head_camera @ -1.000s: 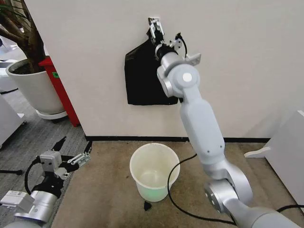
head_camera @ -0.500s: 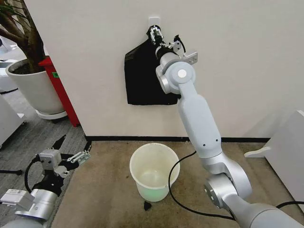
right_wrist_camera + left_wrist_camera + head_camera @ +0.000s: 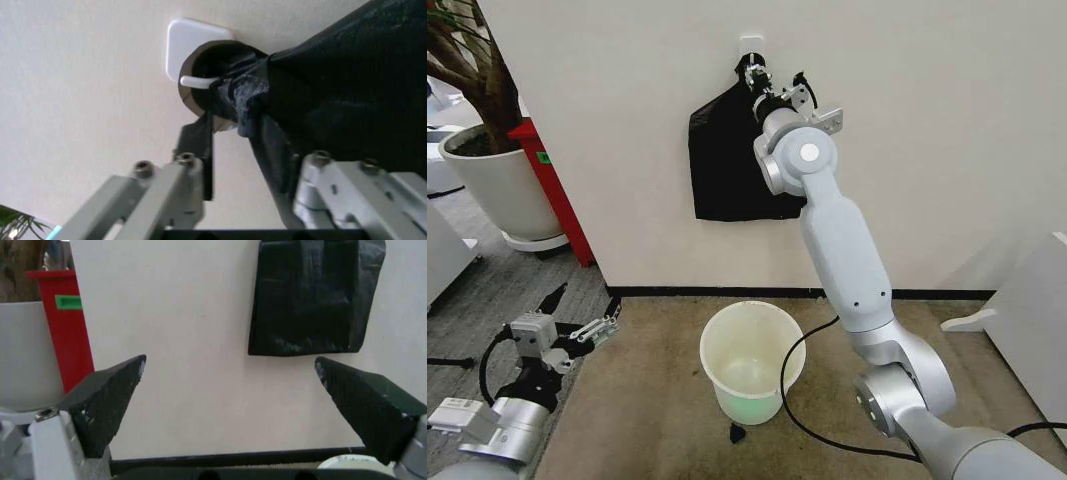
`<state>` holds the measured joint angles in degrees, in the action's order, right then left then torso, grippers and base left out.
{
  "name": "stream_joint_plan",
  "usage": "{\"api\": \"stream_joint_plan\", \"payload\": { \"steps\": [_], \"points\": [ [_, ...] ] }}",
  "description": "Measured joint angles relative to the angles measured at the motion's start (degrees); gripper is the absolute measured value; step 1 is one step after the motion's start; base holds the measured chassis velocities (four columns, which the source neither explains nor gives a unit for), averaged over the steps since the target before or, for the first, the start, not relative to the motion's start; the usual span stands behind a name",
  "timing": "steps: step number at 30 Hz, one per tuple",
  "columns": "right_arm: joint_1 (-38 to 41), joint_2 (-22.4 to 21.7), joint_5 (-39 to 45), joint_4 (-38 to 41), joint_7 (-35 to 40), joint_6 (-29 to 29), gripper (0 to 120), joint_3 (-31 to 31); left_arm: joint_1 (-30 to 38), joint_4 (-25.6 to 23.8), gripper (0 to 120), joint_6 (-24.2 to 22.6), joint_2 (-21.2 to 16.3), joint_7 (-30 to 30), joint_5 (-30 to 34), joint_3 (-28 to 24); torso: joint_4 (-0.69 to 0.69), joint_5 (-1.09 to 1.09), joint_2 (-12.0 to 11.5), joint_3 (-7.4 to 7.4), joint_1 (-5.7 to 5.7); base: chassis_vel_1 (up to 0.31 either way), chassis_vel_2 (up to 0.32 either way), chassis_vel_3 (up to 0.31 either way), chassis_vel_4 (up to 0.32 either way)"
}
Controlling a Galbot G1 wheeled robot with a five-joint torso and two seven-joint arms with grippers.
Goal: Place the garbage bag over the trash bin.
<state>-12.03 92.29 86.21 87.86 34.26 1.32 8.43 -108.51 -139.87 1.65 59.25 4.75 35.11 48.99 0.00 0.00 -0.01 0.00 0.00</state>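
Up high against the wall, the right end effector sits at the knotted top of the garbage bag, right where the bag hangs from a small white hook on a white wall plate. In the right wrist view its two fingers stand apart, one on each side of the bag's bunched neck, with the neck between them and not yet clamped. From that neck the bag hangs flat against the wall, its long axis running straight down, directly below the end effector. The right arm reaches steeply upward from the robot's shoulder to get there, and it is by far the nearer arm to the bag. The trash bin stands upright on the carpet floor near the wall, empty, almost straight beneath the hanging bag. The left end effector is low at the robot's left side, fingers spread wide, pointing toward the wall and well apart from the bin. A white plant pot and a red box stand further left.
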Motion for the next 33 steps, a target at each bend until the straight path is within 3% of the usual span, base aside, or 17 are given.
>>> {"api": "stream_joint_plan", "payload": {
  "steps": [6,23,33],
  "points": [
    [0.7,-0.1,1.8,-0.4,2.2,1.0,0,0.7,-0.2,-0.2,100,0.5,0.3,-0.4,-0.1,-0.1,0.0,0.0,0.0,0.0,0.0,0.0,0.0,0.0,0.0],
    [-3.2,-0.1,4.9,6.2,13.2,3.9,0,-1.3,-0.1,-0.2,100,1.6,1.7,-0.8,-0.8,-0.6,0.0,0.0,0.0,0.0,0.0,0.0,0.0,0.0,0.0],
    [-14.6,-0.9,3.8,12.0,14.6,4.5,0,-4.4,0.0,0.3,100,2.2,3.0,-1.4,-1.5,-0.8,0.0,0.0,0.0,0.0,0.0,0.0,0.0,0.0,0.0]
  ]
}}
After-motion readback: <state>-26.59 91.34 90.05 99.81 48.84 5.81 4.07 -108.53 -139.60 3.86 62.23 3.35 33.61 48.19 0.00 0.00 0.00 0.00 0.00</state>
